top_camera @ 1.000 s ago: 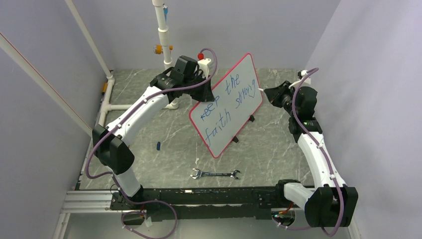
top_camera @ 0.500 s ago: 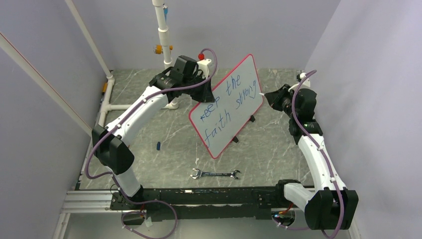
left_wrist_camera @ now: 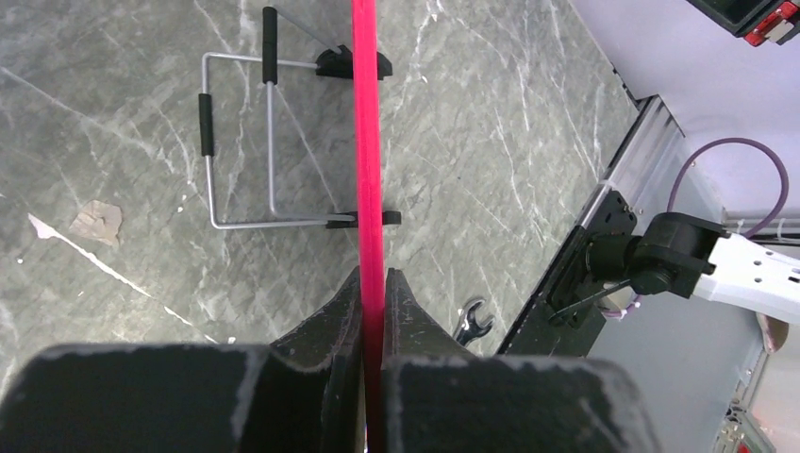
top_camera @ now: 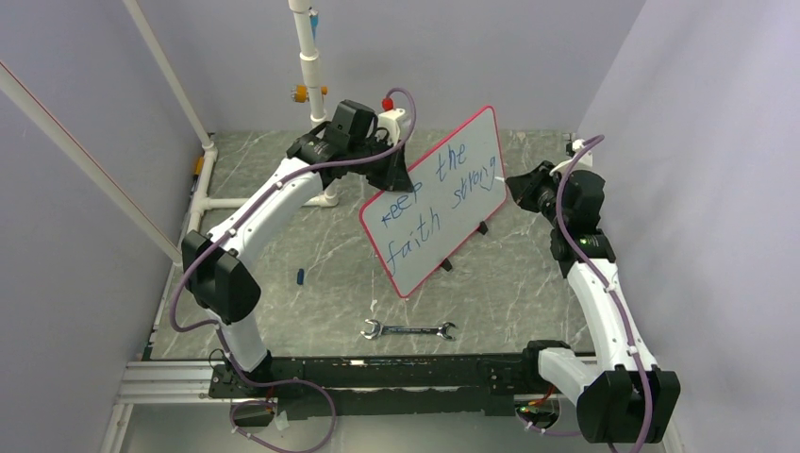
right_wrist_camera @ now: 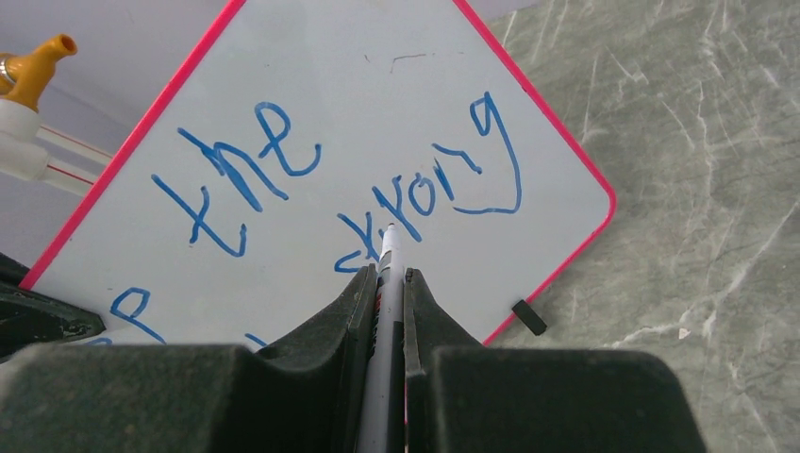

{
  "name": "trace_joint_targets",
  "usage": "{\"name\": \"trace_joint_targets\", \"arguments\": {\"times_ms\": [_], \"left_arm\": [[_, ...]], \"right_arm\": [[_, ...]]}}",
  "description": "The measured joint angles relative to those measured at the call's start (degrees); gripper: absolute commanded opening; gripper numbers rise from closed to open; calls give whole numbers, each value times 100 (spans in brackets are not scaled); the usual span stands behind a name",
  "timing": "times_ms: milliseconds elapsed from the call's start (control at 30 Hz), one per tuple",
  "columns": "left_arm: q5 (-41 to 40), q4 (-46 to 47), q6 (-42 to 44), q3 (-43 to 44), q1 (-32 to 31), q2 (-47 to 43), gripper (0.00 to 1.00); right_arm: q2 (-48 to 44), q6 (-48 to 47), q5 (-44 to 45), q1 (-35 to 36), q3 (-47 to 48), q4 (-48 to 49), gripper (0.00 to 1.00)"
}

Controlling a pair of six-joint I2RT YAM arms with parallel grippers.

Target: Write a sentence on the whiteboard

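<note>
Left end effector (left_wrist_camera: 370, 283) is clamped on the whiteboard (top_camera: 443, 203) rim, board tilted mid-desk (top_camera: 321, 255) — right end effector (right_wrist_camera: 387, 276) grips a marker (right_wrist_camera: 387, 247), tip aimed at "strong" in the sentence (right_wrist_camera: 236, 179).

The left arm (top_camera: 274, 203) is stretched up and forward and bent at the elbow. The left gripper (left_wrist_camera: 370, 283) is squeezed tight on the red rim of the whiteboard (left_wrist_camera: 366, 142). The right arm (top_camera: 604, 293) is raised and bent inward. A marker (right_wrist_camera: 387, 250) is pinched in the right gripper (right_wrist_camera: 385, 276).
</note>
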Motion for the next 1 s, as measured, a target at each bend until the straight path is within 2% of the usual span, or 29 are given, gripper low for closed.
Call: {"name": "trace_joint_targets", "arguments": {"times_ms": [333, 633, 1000], "left_arm": [[487, -66, -350, -151, 0, 247, 0], [592, -109, -490, -166, -33, 455, 0], [398, -50, -485, -260, -33, 435, 18]], "right_arm": [[-39, -20, -2, -46, 0, -39, 0], [-90, -66, -4, -107, 0, -120, 0], [-109, -66, -11, -125, 2, -192, 0]]}}
